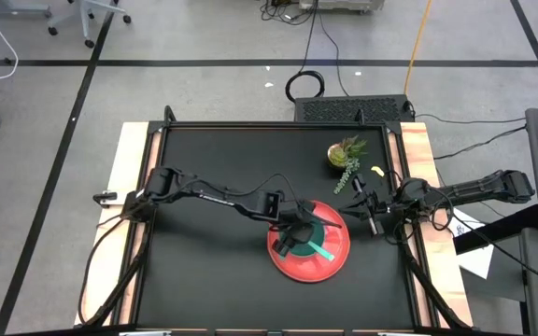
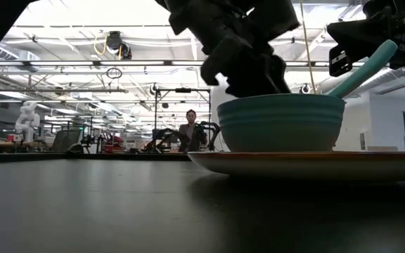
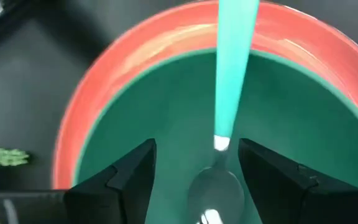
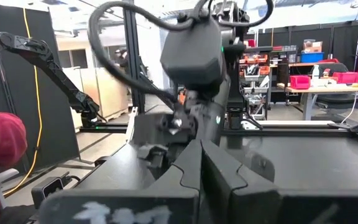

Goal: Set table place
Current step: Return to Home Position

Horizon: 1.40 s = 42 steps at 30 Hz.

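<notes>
Left fingers (image 3: 123, 180) gape over the spoon (image 3: 232, 81) in the bowl (image 3: 166, 112); right fingers (image 4: 188, 177) pressed together

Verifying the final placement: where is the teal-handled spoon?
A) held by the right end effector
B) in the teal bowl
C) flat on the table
B: the spoon has its head inside the teal bowl, with its handle leaning over the rim.

Stares straight down on the whole table (image 1: 204, 271). Sits at tabletop height, bowl (image 2: 280, 123) close at 3 o'clock (also seen overhead). Hangs just over that bowl at the left wrist; faces across the table at the right.
</notes>
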Tool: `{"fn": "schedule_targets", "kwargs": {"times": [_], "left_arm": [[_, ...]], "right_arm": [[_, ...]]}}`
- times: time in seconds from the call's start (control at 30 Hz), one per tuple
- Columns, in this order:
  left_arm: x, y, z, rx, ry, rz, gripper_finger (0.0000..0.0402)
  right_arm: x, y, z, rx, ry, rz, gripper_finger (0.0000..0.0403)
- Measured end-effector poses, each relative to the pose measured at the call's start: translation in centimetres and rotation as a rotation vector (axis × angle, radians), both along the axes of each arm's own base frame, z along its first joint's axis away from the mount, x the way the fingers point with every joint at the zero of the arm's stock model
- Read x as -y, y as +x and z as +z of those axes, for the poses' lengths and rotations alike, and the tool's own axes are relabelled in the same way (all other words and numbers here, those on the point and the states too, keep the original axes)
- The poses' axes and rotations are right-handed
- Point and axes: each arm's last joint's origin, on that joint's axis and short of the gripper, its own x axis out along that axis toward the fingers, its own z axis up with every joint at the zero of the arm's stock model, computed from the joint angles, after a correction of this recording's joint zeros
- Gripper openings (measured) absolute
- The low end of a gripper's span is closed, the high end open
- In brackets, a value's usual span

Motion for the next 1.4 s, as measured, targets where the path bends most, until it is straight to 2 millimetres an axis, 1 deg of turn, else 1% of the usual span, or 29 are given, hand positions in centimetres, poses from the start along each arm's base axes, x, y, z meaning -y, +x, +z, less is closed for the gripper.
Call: {"fn": "schedule_targets", "kwargs": {"times": [0.03, 0.17, 0.77, 0.93, 1.0, 1.2, 1.3, 1.4], "left_arm": [[0.0, -0.2, 0.5, 0.003, 0.002, 0.002, 0.0232], [0.0, -0.4, 1.1, 0.007, -0.004, 0.005, 0.0232], [0.0, -0.4, 1.1, 0.006, -0.009, 0.010, 0.0232], [-0.1, -0.7, 1.0, -0.025, 0.019, -0.016, 0.0232], [-0.2, -1.2, 1.4, -0.043, 0.046, -0.014, 0.0232], [-0.6, -2.1, 4.8, 0.031, 0.055, 0.007, 0.0232], [-1.2, -2.6, 6.4, 0.062, 0.041, 0.033, 0.0232], [-2.1, -3.1, 8.0, 0.086, -0.011, 0.109, 0.0229]], "right_arm": [[0.0, 0.0, 0.0, -0.002, 0.000, 0.000, 0.0000], [0.0, 0.0, 0.0, -0.002, 0.000, 0.000, 0.0000], [0.0, 0.0, 0.0, 0.003, 0.000, 0.000, 0.0000], [0.0, 0.0, 0.0, 0.003, 0.000, 0.000, 0.0000], [0.0, 0.0, 0.0, 0.002, 0.004, 0.001, 0.0000], [0.0, 0.0, 0.0, 0.002, 0.006, 0.001, 0.0000], [0.0, 0.0, 0.0, 0.002, 0.005, 0.001, 0.0000], [0.0, 0.0, 0.0, 0.001, 0.006, 0.001, 0.0000]]}}
